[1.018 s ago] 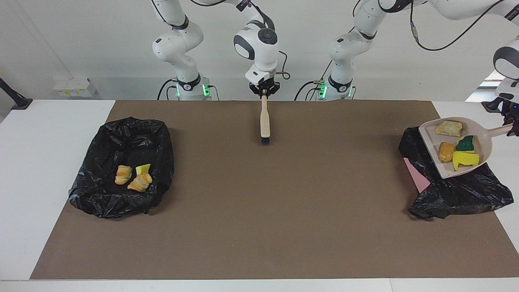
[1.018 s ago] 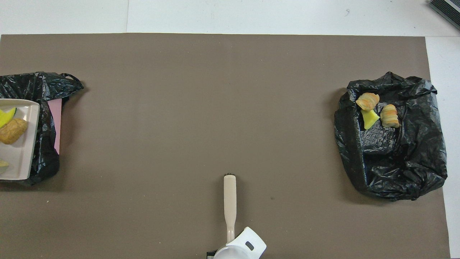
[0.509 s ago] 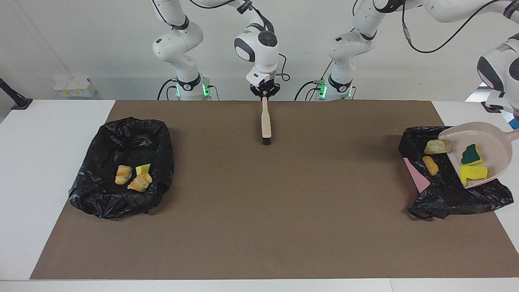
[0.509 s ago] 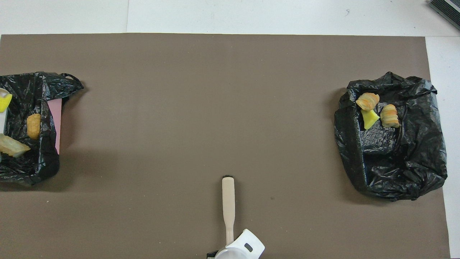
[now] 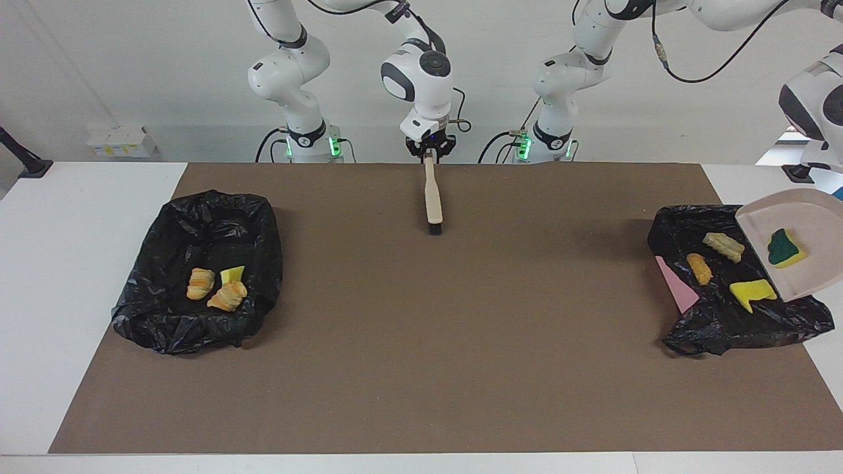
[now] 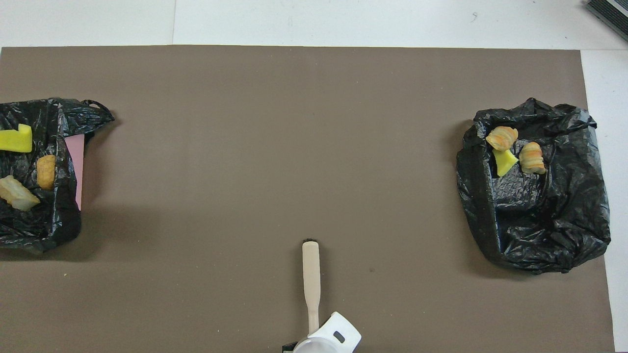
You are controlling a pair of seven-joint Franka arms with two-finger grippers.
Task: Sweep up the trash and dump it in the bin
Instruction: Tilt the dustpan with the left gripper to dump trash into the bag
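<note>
The beige dustpan (image 5: 815, 220) hangs steeply tilted over the black-bagged bin (image 5: 731, 322) at the left arm's end. One green-and-yellow sponge (image 5: 785, 248) still clings to the pan. My left gripper is past the picture's edge, shut on the pan's handle. Trash lies in that bin: a pale chunk (image 5: 723, 245) (image 6: 17, 193), a golden lump (image 5: 699, 268) (image 6: 45, 171) and a yellow sponge (image 5: 752, 291) (image 6: 15, 139). My right gripper (image 5: 429, 148) is at the handle end of the beige brush (image 5: 433, 197) (image 6: 311, 274), which lies on the mat.
A second black-bagged bin (image 5: 197, 210) (image 6: 539, 235) sits at the right arm's end, holding two pastry lumps (image 5: 200, 283) and a yellow piece (image 5: 232, 273). A pink flat edge (image 5: 678, 286) shows under the first bin. The brown mat (image 5: 421, 342) spans the table.
The dustpan tipped steeper and drew toward the table's end. The pale chunk, golden lump and yellow sponge slid off into the bin. The brush has hardly moved.
</note>
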